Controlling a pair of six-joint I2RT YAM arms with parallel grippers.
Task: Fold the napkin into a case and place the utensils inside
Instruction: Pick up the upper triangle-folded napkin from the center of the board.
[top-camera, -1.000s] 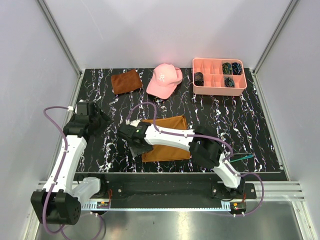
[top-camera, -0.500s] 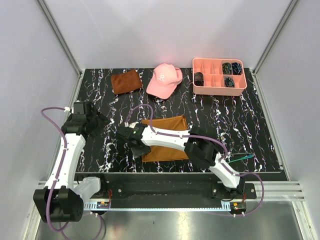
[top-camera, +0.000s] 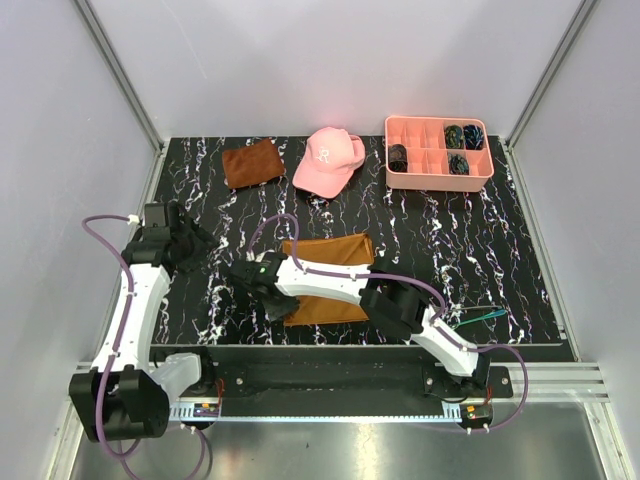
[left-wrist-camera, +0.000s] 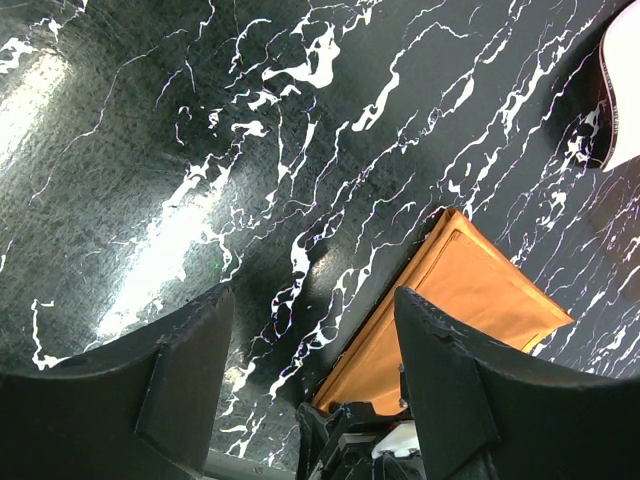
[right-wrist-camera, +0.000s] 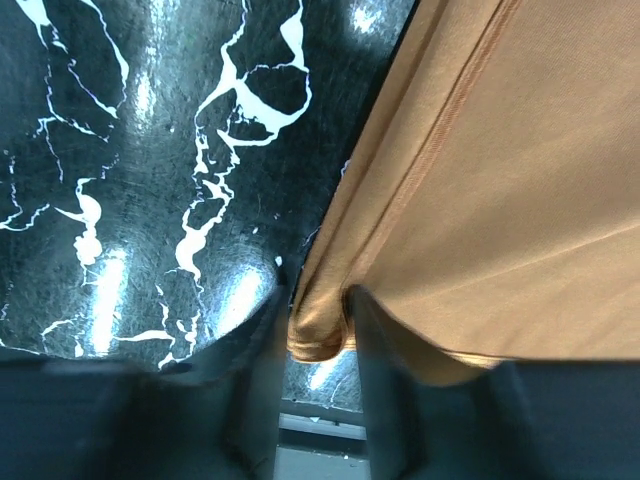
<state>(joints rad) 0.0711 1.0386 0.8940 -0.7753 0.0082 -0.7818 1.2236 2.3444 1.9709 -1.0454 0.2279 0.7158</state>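
The orange-brown napkin (top-camera: 335, 250) lies flat, partly folded, at the near middle of the black marble table. My right arm reaches across it. My right gripper (top-camera: 277, 306) is at its near left corner and closing on that hemmed corner, seen in the right wrist view (right-wrist-camera: 318, 322) between both fingers, with the cloth (right-wrist-camera: 500, 190) stretching away. My left gripper (top-camera: 200, 243) is open and empty, left of the napkin; its wrist view (left-wrist-camera: 315, 390) shows the napkin (left-wrist-camera: 470, 300) ahead. The iridescent utensils (top-camera: 487, 314) lie near the front right edge.
A smaller rust-brown cloth (top-camera: 251, 162) and a pink cap (top-camera: 328, 160) lie at the back. A pink compartment tray (top-camera: 440, 182) with dark items stands at the back right. Grey walls enclose the table on three sides.
My right gripper has come down and is closing on the napkin's corner. My left gripper has drawn back a little to the left.
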